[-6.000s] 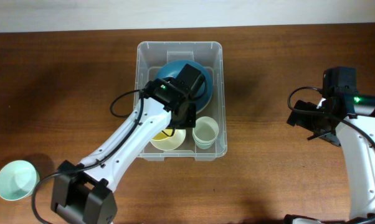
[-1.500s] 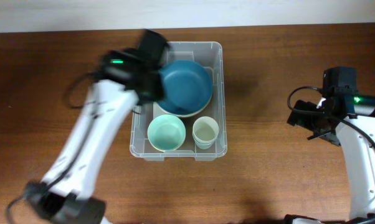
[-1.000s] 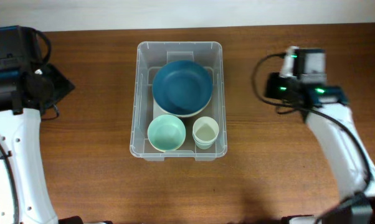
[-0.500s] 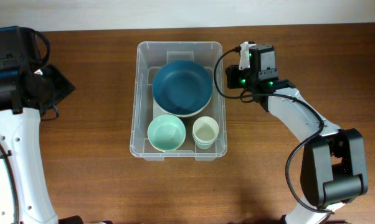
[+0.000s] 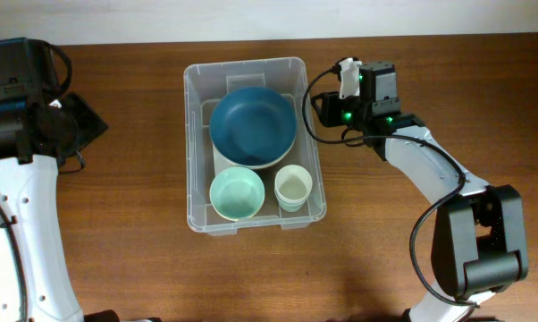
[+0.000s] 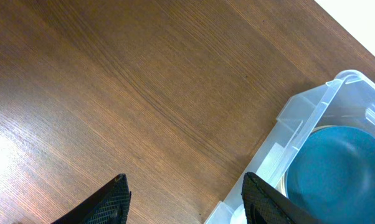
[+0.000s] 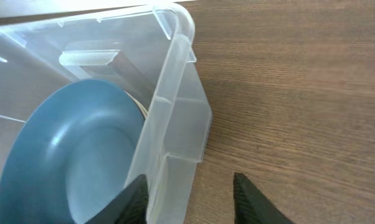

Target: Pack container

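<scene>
The clear container (image 5: 190, 143) lies mid-table, slightly skewed. It holds a blue bowl (image 5: 253, 127), a mint bowl (image 5: 238, 194) and a pale cup (image 5: 293, 186). My right gripper (image 5: 314, 109) is open at the container's far right wall. In the right wrist view the right gripper (image 7: 189, 186) straddles that wall of the container (image 7: 175, 74), one finger on the side of the blue bowl (image 7: 69, 155), the other over the table. My left gripper (image 5: 88, 125) is far left. In the left wrist view the left gripper (image 6: 184, 186) is open over bare wood, beside a corner of the container (image 6: 337, 87).
A cream rim (image 5: 251, 166) shows under the blue bowl. The brown wooden table (image 5: 430, 259) ends at a pale wall (image 5: 269, 18) along the far side. The right arm's cables (image 5: 318, 85) loop close to the container's far right corner.
The right arm swung in from the right to the container's far right wall. The container's far end then slid left, so it now sits skewed. The left arm has moved away to the far left.
</scene>
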`<state>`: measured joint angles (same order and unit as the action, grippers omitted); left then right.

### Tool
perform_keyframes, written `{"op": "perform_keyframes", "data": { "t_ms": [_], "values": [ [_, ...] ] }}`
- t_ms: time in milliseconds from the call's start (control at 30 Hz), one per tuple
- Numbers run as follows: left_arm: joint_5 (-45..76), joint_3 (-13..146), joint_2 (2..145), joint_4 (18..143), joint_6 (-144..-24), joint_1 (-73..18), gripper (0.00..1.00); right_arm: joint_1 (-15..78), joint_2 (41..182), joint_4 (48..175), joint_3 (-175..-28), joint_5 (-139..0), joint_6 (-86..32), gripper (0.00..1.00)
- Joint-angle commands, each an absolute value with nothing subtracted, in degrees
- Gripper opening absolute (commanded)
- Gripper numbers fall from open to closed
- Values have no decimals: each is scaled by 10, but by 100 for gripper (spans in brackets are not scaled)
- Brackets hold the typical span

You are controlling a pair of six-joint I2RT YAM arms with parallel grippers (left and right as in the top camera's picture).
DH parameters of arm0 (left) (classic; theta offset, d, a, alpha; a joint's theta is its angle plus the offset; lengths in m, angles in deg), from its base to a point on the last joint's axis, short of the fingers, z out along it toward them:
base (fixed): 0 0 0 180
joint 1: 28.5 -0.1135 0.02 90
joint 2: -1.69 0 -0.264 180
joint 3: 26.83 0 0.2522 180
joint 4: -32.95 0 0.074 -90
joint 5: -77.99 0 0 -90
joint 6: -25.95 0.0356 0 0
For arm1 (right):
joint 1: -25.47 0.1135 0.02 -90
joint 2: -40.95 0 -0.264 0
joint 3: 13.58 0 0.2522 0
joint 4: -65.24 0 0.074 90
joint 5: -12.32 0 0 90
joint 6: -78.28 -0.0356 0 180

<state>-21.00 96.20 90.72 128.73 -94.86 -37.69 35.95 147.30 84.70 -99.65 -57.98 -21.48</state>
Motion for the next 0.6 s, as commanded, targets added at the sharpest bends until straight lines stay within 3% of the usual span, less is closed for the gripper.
{"op": "perform_keyframes", "data": {
  "t_ms": [0,167,200,400,433,467,567],
  "values": [
    [-208,957,910,1284,-930,-380,59,355,1474,847,-1006,-631,-211,65],
    [-207,957,910,1252,-842,-380,60,309,1452,906,-1038,-712,-211,89],
    [-202,957,911,1238,-807,-380,61,297,1447,930,-1049,-737,-211,99],
    [-85,957,932,1178,-667,-378,66,251,1431,962,-1062,-758,-211,99],
    [-69,957,942,1173,-649,-374,72,238,1431,976,-1062,-747,-211,99],
    [-71,957,957,1168,-638,-368,99,230,1429,988,-1062,-742,-211,99],
    [-88,957,989,1169,-638,-368,99,212,1427,999,-1062,-743,-211,99]
  ]
}}
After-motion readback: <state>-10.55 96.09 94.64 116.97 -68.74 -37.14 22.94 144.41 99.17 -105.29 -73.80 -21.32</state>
